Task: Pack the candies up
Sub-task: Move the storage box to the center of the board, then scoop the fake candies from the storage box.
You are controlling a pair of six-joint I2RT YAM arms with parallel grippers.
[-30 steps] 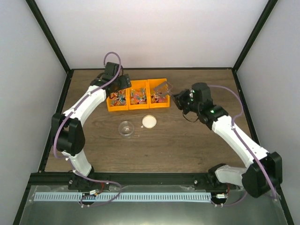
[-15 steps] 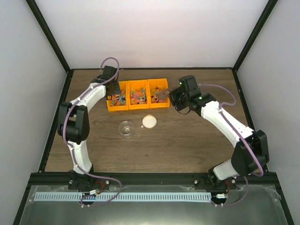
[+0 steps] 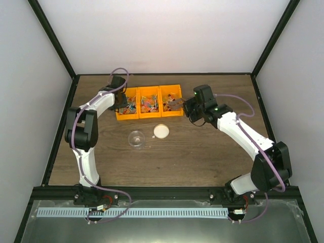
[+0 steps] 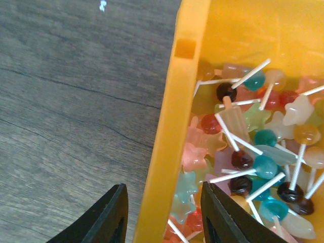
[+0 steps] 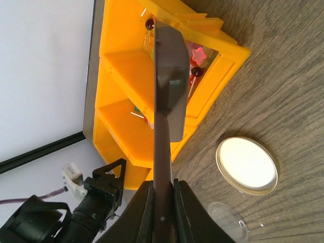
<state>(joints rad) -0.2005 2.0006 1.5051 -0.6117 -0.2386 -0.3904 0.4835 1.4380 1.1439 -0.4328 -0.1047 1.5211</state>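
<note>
1. Top view:
   - Three orange bins (image 3: 150,116) stand side by side in a row at the far middle of the table (image 3: 202,157). All three hold candies (image 3: 127,106), too many and too small to count.
   - Nearer than the bins lie one round cream lid (image 3: 160,131) and, just left of it, one clear jar (image 3: 136,138). The two are apart.
   - The left gripper (image 3: 120,103) is at the left wall of the left bin.
   - The right gripper (image 3: 186,107) is just right of the right bin, with one scoop (image 3: 175,104) reaching over that bin's right edge.

2. Left wrist view:
   - The left gripper (image 4: 162,223) has its two fingers (image 4: 109,220) partly apart, astride the bin's wall (image 4: 167,126). One finger is outside over the table (image 4: 66,101) and one is inside.
   - A sliver of wood shows between the outer finger and the wall, and nothing is clamped.
   - The candies (image 4: 253,147) fill the bin as small lollipops on white sticks in red, teal, orange, dark and pale colours. They are heaped too thickly to count.

3. Right wrist view:
   - The right gripper (image 5: 162,215) is closed tight on the scoop (image 5: 167,91), which shows edge-on and upright over the closest bin.
   - All three bins (image 5: 121,66) show here, with a few candies (image 5: 195,56) beside the scoop.
   - One lid (image 5: 247,165) and the rim of one jar (image 5: 228,223) lie on the table (image 5: 283,91).
   - The left gripper (image 5: 108,174) shows at the far bin.
</note>
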